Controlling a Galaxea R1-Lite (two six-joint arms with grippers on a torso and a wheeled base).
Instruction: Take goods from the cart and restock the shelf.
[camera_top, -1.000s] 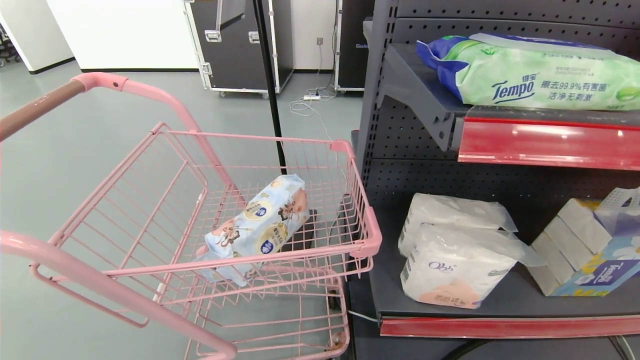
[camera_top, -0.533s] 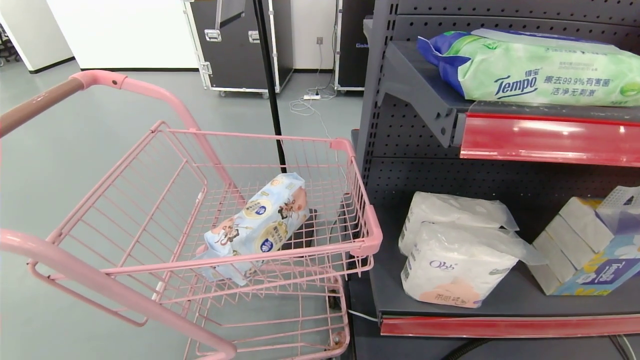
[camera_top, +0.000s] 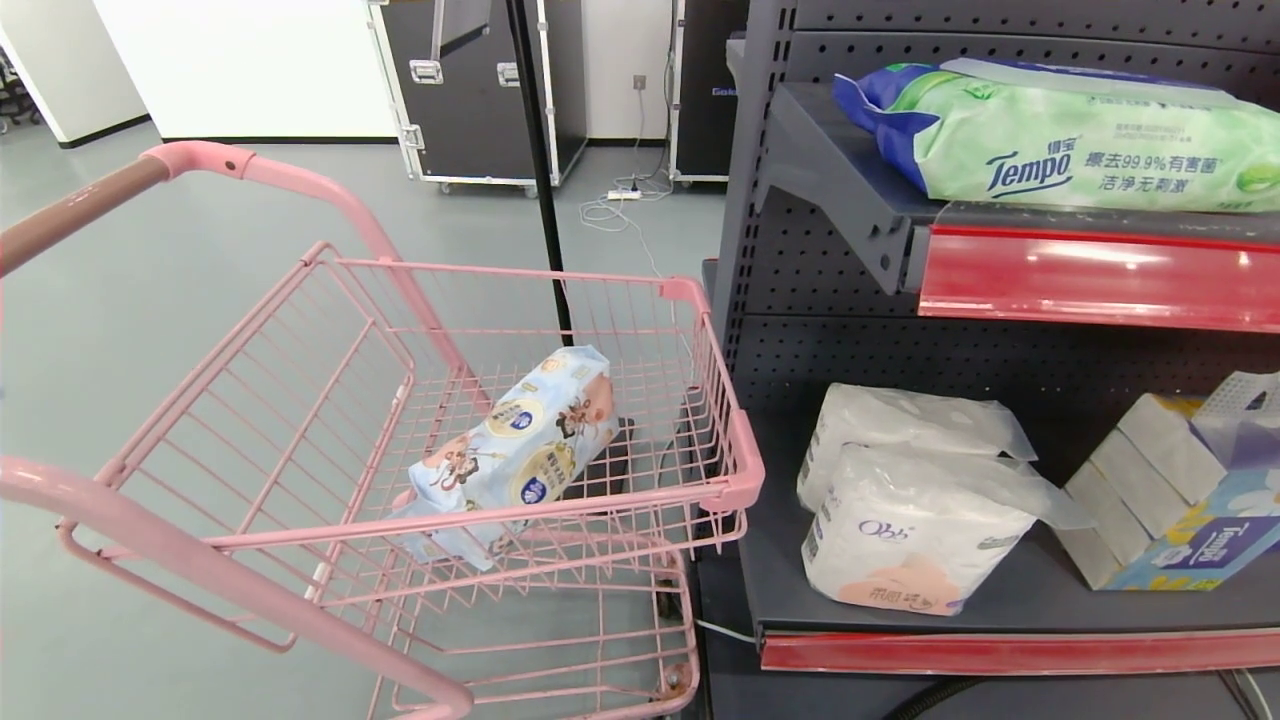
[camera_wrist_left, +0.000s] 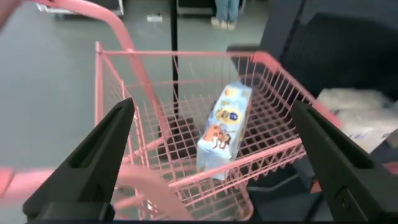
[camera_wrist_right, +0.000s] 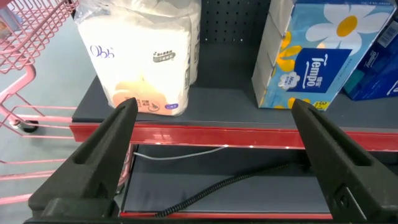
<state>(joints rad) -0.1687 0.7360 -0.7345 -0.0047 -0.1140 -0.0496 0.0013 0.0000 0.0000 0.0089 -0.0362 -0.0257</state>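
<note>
- Tissue pack (camera_top: 520, 445) — pale blue, lying aslant on the wire floor of the upper basket of the pink cart (camera_top: 500, 274); its near end is partly screened by the front wires.
- Left gripper (camera_wrist_left: 212, 106): above the cart, fingers spread wide, holding nothing; the pack shows between them, blurred.
- Right gripper (camera_wrist_right: 214, 104): in front of the lower board of the shelf (camera_top: 790, 570), fingers spread wide, holding nothing.
- Lower board: two white roll packs (camera_top: 905, 545), one behind the other and touching; a boxed tissue bundle (camera_top: 1180, 500) near them, cut off at the head view's edge.
- Upper board: a green wipes pack (camera_top: 1080, 150) — one end cut off.
</note>
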